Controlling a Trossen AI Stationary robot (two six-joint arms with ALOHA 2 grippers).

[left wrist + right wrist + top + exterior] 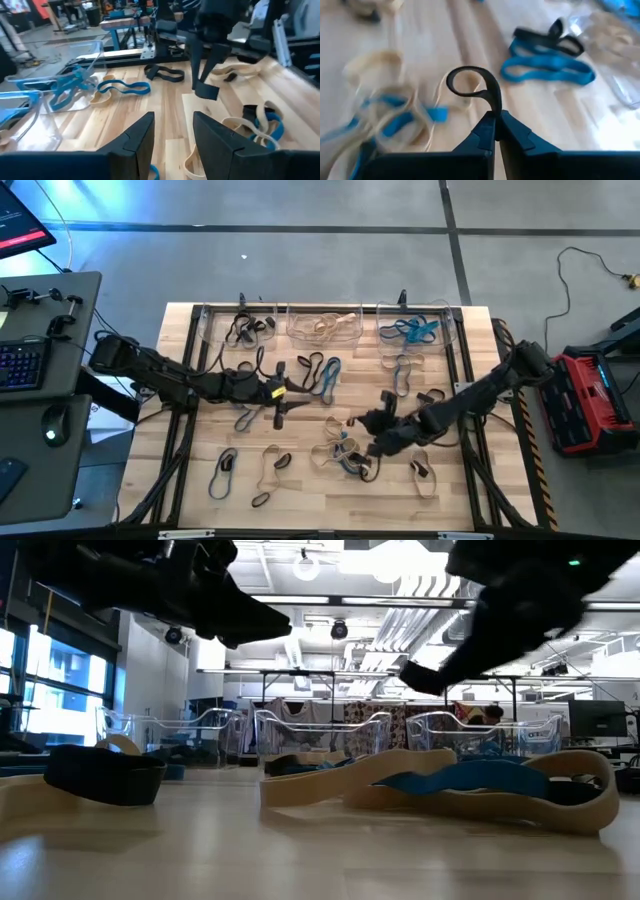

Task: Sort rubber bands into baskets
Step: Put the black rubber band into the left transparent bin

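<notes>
Three clear baskets stand along the table's far edge: the left one [240, 328] holds black rubber bands, the middle one [325, 325] tan ones, the right one [415, 330] blue ones. Loose bands lie over the table. My right gripper [496, 120], right of the table's middle [358, 422], is shut on a black band [470, 85]. My left gripper [172, 127] hovers left of the middle [285, 398], pointing toward the right arm. It is open with nothing between its fingers. My right gripper pinches the black band between its two fingertips at one short stretch of the loop [495, 104]. The fingers slant down from the table's right side. The rest of the loop curls out beyond the fingertips. In the left wrist view the band [206, 91] hangs clear of the table.
A heap of tan and blue bands [340, 452] lies just near of my right gripper. Blue and black bands [320, 375] lie behind the middle, and more lie at the near left [225, 465] and near right [420, 472]. A desk with a keyboard [20, 365] stands left of the table.
</notes>
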